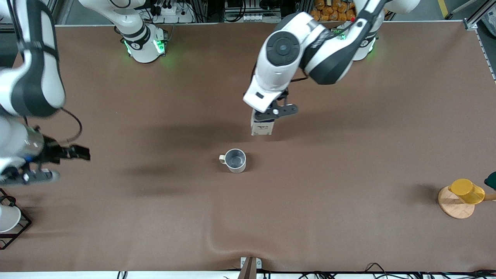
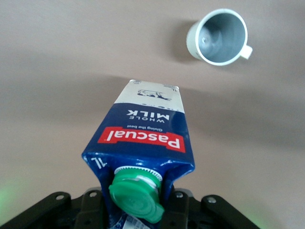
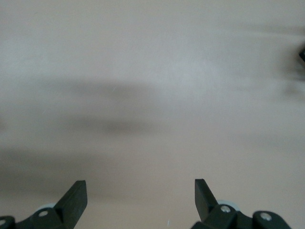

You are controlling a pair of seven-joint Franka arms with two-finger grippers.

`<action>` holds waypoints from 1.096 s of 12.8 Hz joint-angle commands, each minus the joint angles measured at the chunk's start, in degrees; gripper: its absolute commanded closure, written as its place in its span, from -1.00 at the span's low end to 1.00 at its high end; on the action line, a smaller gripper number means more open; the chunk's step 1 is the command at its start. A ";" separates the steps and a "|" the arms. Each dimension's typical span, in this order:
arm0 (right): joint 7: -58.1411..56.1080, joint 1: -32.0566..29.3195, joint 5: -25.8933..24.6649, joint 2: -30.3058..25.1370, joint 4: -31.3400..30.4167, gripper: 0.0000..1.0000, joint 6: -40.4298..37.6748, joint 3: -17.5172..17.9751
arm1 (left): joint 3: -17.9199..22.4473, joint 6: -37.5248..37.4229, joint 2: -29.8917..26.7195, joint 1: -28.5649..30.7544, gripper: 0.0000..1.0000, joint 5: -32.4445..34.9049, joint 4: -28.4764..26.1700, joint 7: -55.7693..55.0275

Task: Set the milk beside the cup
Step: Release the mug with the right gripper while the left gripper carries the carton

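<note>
Front view: the right tool (image 1: pixel 75 152) moves with fingers apart over bare brown table (image 1: pixel 155 217), well apart from the grey-beige mug (image 1: pixel 235 160) toward the right arm's end. The mug stands upright mid-table, handle toward that same end. The left tool (image 1: pixel 267 114) is clamped on the gabled top of the Pascual milk carton (image 1: pixel 262 127), which is near the mug and farther from the front camera. A yellow cup (image 1: pixel 467 191) lies well apart from the mug, toward the left arm's end.

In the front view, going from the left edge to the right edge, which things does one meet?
White cup in wire rack → right gripper → grey mug → milk carton held by the left gripper → yellow cup.
</note>
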 commanded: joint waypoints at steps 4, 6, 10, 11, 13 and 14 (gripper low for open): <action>1.82 -1.38 -0.16 -14.83 -6.73 -1.00 -7.02 0.78 | 1.11 3.39 11.28 -4.18 0.59 -1.83 8.65 -0.57; 2.79 -1.64 -0.07 -15.44 -5.95 -1.00 -9.04 0.51 | 1.02 4.98 12.52 -4.28 0.59 -1.83 9.71 -0.49; 6.04 -3.04 -0.07 -16.24 -5.15 -1.00 -10.09 0.60 | 1.63 9.72 15.51 -4.28 0.61 -1.66 9.80 0.13; 6.04 -3.13 -0.07 -16.15 -5.24 -1.00 -10.18 0.60 | 2.07 10.17 16.21 -4.37 0.61 -1.66 9.80 0.22; 6.04 -3.14 -0.16 -15.89 -5.33 -1.00 -10.10 0.69 | 1.81 10.43 16.31 -4.37 0.61 -1.66 10.07 0.13; 5.96 -3.14 -0.16 -15.62 -5.33 -1.00 -9.66 0.69 | 1.81 10.52 16.22 -4.37 0.61 -1.66 10.33 0.13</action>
